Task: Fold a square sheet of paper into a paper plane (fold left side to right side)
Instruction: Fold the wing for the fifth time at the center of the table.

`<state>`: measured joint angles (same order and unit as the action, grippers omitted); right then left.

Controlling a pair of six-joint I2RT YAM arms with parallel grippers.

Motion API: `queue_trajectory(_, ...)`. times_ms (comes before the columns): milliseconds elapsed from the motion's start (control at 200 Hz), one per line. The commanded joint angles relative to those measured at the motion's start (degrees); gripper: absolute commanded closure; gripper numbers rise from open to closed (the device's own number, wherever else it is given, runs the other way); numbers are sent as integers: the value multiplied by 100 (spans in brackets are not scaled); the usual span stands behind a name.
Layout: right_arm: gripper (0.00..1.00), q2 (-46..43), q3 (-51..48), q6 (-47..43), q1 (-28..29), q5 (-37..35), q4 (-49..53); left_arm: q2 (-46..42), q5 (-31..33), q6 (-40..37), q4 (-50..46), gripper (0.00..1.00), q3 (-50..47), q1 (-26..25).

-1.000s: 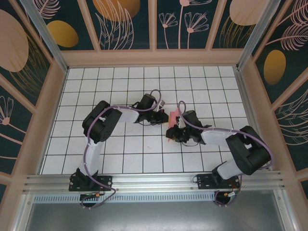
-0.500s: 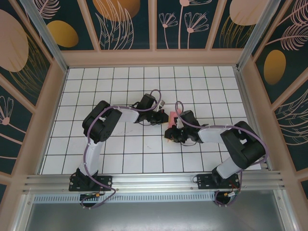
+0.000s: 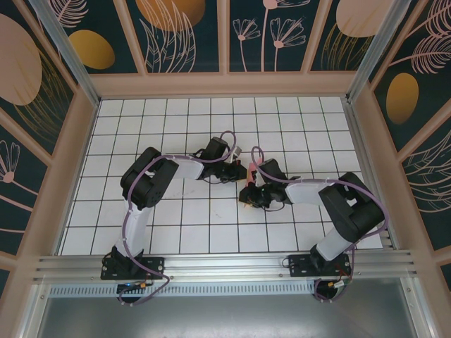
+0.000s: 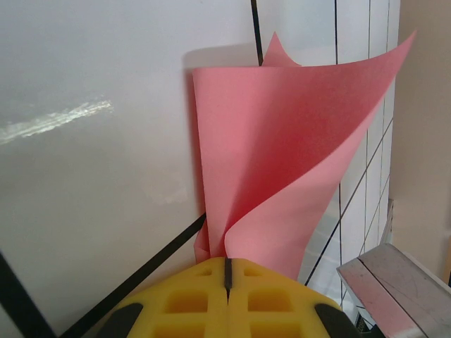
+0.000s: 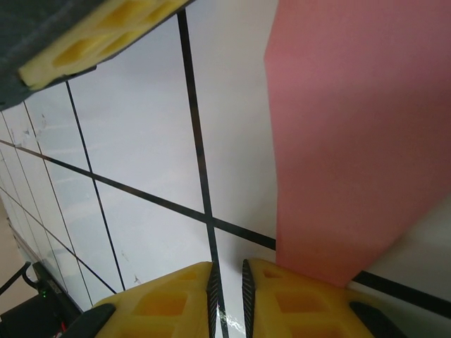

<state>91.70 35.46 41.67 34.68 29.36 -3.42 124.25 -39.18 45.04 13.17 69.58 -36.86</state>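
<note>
From above we see both arms reaching inward over the white table [image 3: 176, 120], their ends close together near its middle. The left hand [image 3: 238, 169] sits right at a small raised pink shape, the square sheet of paper [image 3: 251, 170]; the right hand [image 3: 246, 196] lies just on the near side of that shape.

In the left wrist view the left hand [image 4: 227, 264] is closed; its yellow pads [image 4: 190, 299] meet along a thin dark seam. The sheet [image 4: 282, 162] comes straight out of that seam, so we read this hand as gripping the paper by its lower end. From the pinch the paper stands up off the table [image 4: 84, 176]; one layer rises fairly flat on the left, a front flap curls over to a sharp point at the upper right, and a smaller tip peeks out behind near the top.

In the right wrist view the right hand [image 5: 225, 274] has its yellow pads [image 5: 162, 303] a narrow slit apart; a black grid line [image 5: 201, 176] of the table runs down into that slit. The sheet [image 5: 338, 127] shows here as a broad pink band on the right, beside the slit rather than in it; its lower end reaches the right-hand pad, and we cannot tell whether it touches the pad or passes beneath it.
</note>
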Motion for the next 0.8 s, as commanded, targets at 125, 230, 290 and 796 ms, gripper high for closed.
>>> queue_trajectory(125, 75, -733, 103, -296, -204, -20, 127, 583, 1244, -301, -350, 100, -41, 164)
queue_trajectory(230, 74, -1032, 136, -344, -612, 277, -38, 579, 1238, -294, -342, 100, -50, 166)
queue_trajectory(290, 75, -1062, 211, -413, -891, 342, -57, 584, 1242, -294, -337, 100, -53, 167)
queue_trajectory(796, 77, 465, 1332, -898, -1296, -199, 138, 580, 1334, -276, -359, 100, -89, 177)
